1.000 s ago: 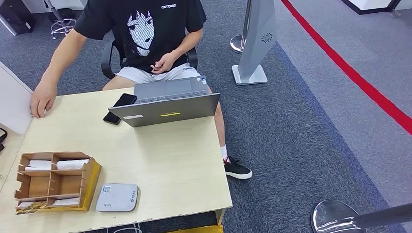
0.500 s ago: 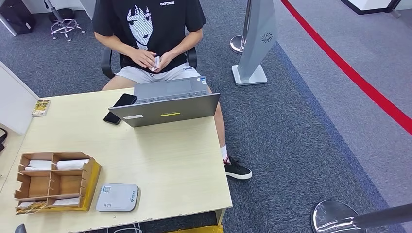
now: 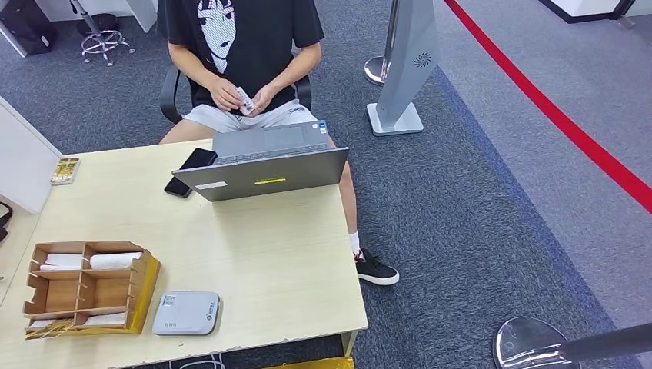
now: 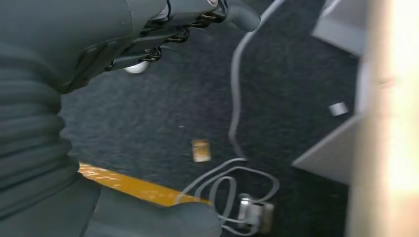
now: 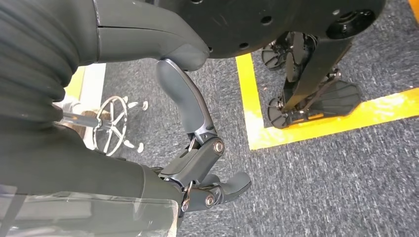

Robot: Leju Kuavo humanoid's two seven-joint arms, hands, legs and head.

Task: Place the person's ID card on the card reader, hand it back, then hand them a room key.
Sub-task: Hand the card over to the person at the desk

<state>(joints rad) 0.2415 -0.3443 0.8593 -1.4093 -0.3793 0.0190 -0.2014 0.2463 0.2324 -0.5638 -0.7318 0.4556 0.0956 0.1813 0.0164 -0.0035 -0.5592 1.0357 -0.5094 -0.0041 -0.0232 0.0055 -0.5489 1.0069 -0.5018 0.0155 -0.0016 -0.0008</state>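
A small patterned card point(image 3: 64, 170) lies at the far left edge of the wooden table point(image 3: 254, 246), beside a white panel. The grey card reader point(image 3: 185, 313) sits near the table's front edge. Beside it stands a cardboard organizer point(image 3: 84, 288) with white rolled or folded pieces in its slots. The seated person point(image 3: 242, 46) holds a small white thing point(image 3: 244, 100) in both hands over the lap. My left hand point(image 4: 128, 39) hangs over the carpet beside the table, fingers apart, holding nothing. My right hand point(image 5: 195, 148) also hangs over the floor, fingers loosely bent and empty.
A grey laptop point(image 3: 265, 165) stands at the table's far side with a dark phone point(image 3: 190, 171) next to it. A white panel point(image 3: 19, 157) borders the table's left. A silver stand point(image 3: 404, 69) and a post base point(image 3: 530, 342) stand on the carpet to the right.
The person drew their hand back from the table's far left, leaving the patterned card there, and now holds a small white thing over the lap.
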